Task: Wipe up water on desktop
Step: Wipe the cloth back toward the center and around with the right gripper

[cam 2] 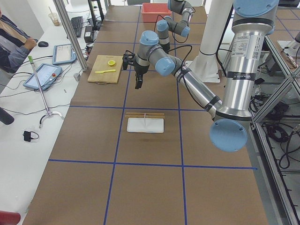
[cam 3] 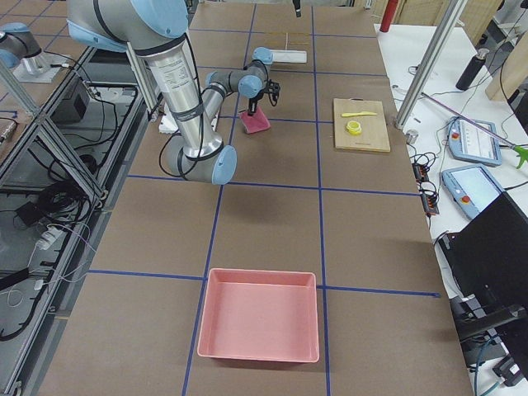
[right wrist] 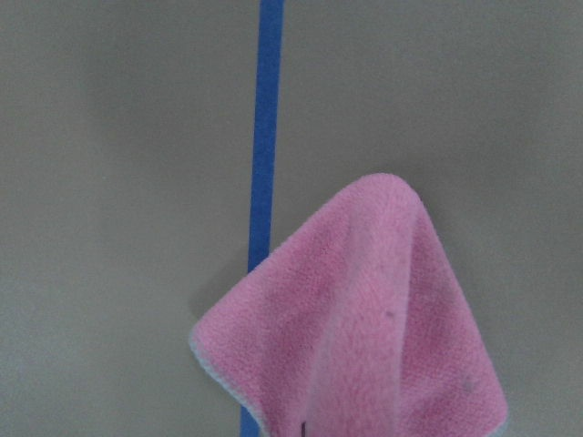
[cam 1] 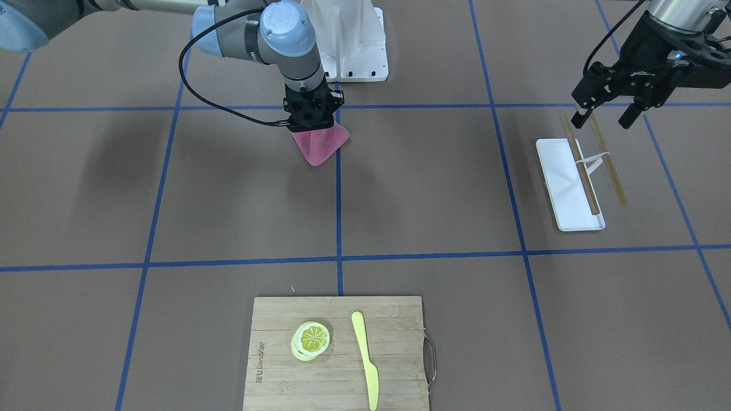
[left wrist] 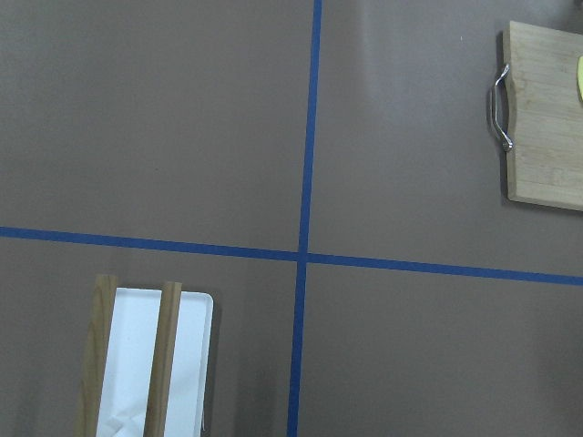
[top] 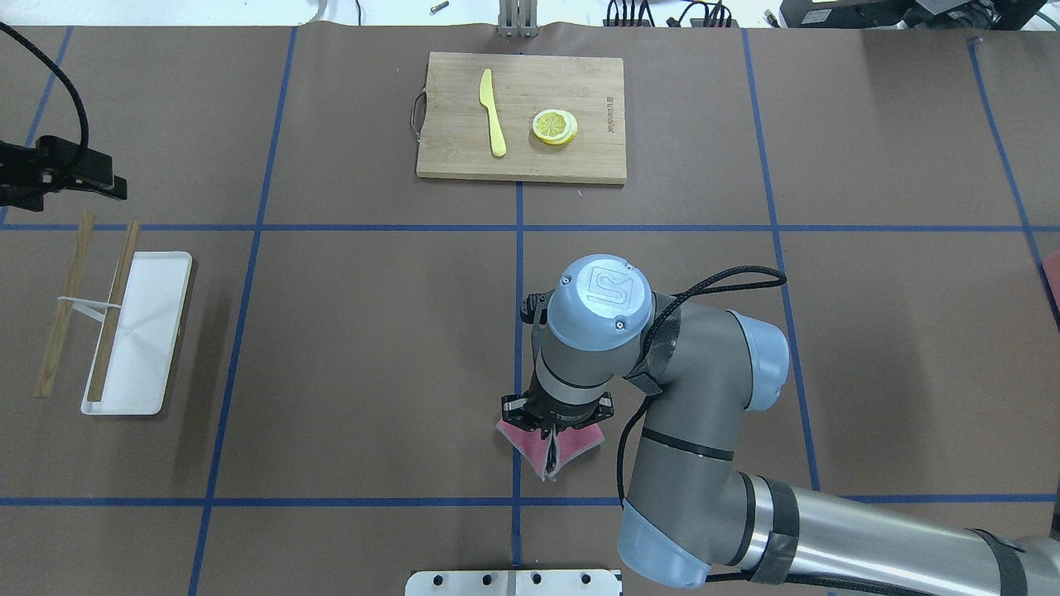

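Exterior front-facing: right hand (cam 1: 312,127) tight on pink cloth (cam 1: 323,146), left hand (cam 1: 604,119) wide; cutting board (cam 1: 395,342) lettering illegible.

Desktop (cam 1: 434,188) brown with blue grid lines (cam 1: 338,200); cloth (cam 1: 320,145) pink; tray (cam 1: 565,194) white.

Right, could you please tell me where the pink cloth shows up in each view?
Front-facing: pink cloth, upper centre-left.
Overhead: lower centre.
Exterior left: cannot make it out.
Exterior right: top centre.
Left wrist: not in it.
Right wrist: lower right.
Shared landmark: the blue tape line at the cloth's edge.
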